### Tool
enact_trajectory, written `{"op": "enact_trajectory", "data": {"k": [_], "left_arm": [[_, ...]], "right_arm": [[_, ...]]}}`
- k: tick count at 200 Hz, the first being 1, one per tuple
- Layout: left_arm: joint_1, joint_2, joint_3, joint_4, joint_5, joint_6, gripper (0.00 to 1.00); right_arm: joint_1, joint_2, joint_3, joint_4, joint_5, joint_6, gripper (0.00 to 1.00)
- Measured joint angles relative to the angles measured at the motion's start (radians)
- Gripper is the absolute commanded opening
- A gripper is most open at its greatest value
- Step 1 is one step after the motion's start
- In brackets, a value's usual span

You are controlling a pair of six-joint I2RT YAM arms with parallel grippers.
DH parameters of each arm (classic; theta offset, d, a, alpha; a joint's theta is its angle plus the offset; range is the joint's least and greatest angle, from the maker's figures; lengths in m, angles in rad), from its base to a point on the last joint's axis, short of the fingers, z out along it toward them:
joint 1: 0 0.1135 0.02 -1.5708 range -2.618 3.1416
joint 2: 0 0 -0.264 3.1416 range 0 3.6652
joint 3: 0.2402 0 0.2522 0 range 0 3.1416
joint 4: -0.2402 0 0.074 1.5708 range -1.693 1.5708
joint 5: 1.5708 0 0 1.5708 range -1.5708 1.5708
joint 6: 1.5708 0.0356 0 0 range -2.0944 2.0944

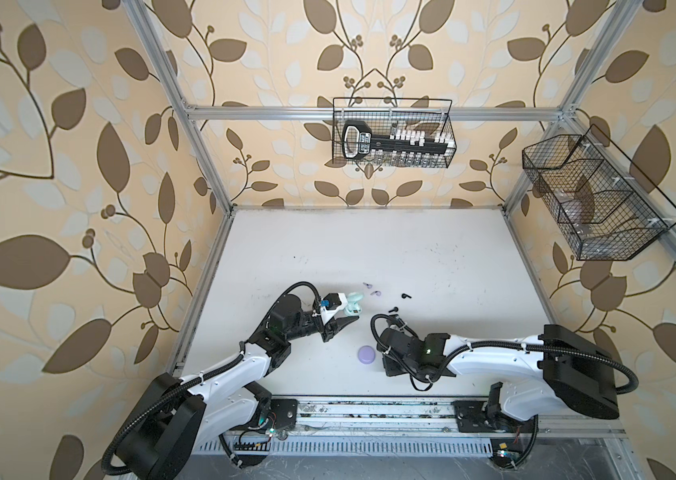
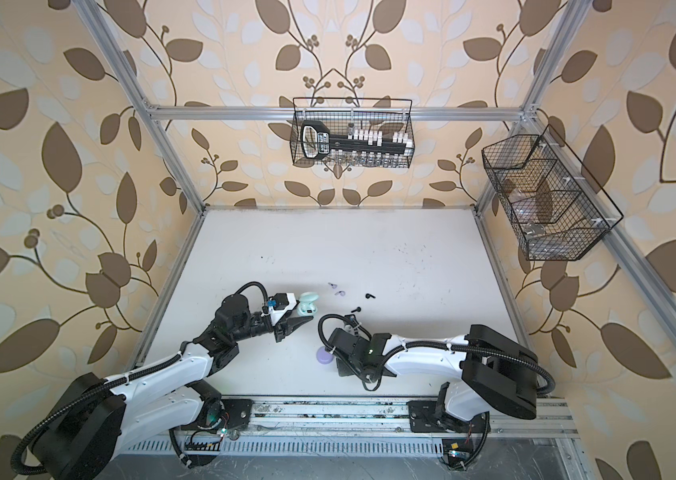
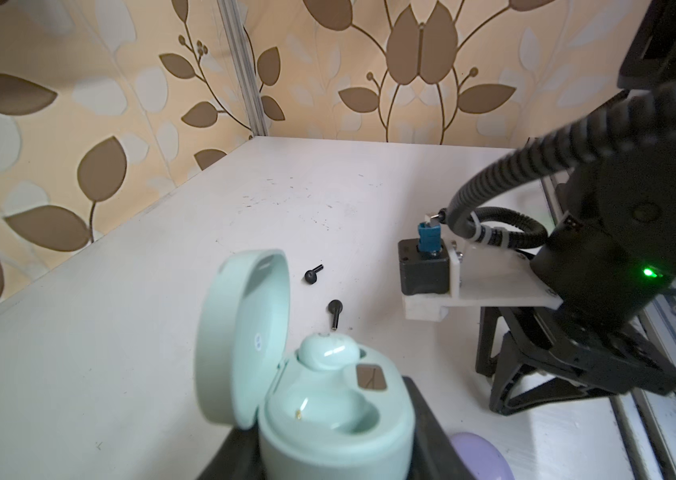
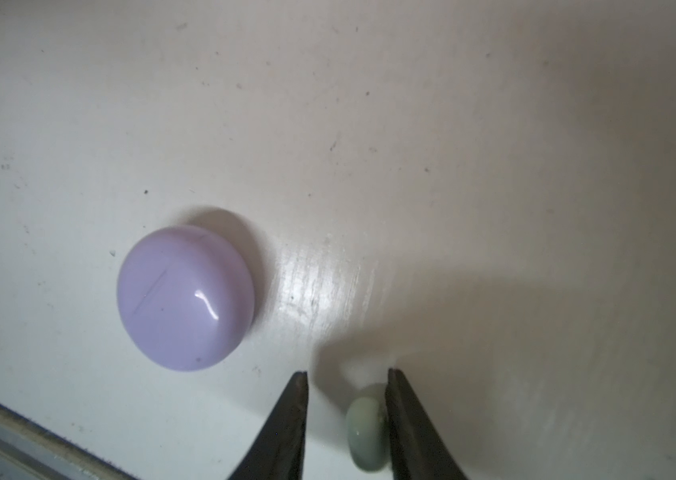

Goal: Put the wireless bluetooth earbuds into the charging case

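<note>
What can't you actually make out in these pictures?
- Right end effector: hidden under its own arm in both top views.
- Mint earbud: blurred in the right wrist view, stem unseen; covered by the arm in top views.
- Lilac earbuds: too small in top views to tell their pose.
- Lilac case: shut, contents hidden.

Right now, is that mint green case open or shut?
Open: the lid of the mint case stands swung up, one earbud seated, the other socket empty.
</note>
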State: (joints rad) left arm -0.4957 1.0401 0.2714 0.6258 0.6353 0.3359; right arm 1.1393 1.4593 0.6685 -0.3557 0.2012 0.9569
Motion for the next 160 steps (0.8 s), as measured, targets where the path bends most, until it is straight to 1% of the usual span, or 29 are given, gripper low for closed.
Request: {"op": "enact_trajectory", "data": {"k": [23, 69, 133, 160], "left_arm": [[0.000, 0.000, 0.000, 0.000, 0.000, 0.000, 0.00], [0.000, 0.000, 0.000, 0.000, 0.000, 0.000, 0.00], [0.000, -0.004, -0.011, 0.007, -0.001, 0.000, 0.00], [0.000, -0.004, -0.020, 0.022, -0.008, 0.000, 0.00]], "right_arm": [[0.015, 0.006, 0.013, -0.053, 0.032, -0.001, 0.31], [0.058, 0.061, 0.069, -0.142, 0.089, -0.007, 0.22], [0.072, 0.094, 0.103, -0.151, 0.103, -0.012, 0.13], [0.072, 0.079, 0.098, -0.150, 0.096, -0.005, 0.12]]}}
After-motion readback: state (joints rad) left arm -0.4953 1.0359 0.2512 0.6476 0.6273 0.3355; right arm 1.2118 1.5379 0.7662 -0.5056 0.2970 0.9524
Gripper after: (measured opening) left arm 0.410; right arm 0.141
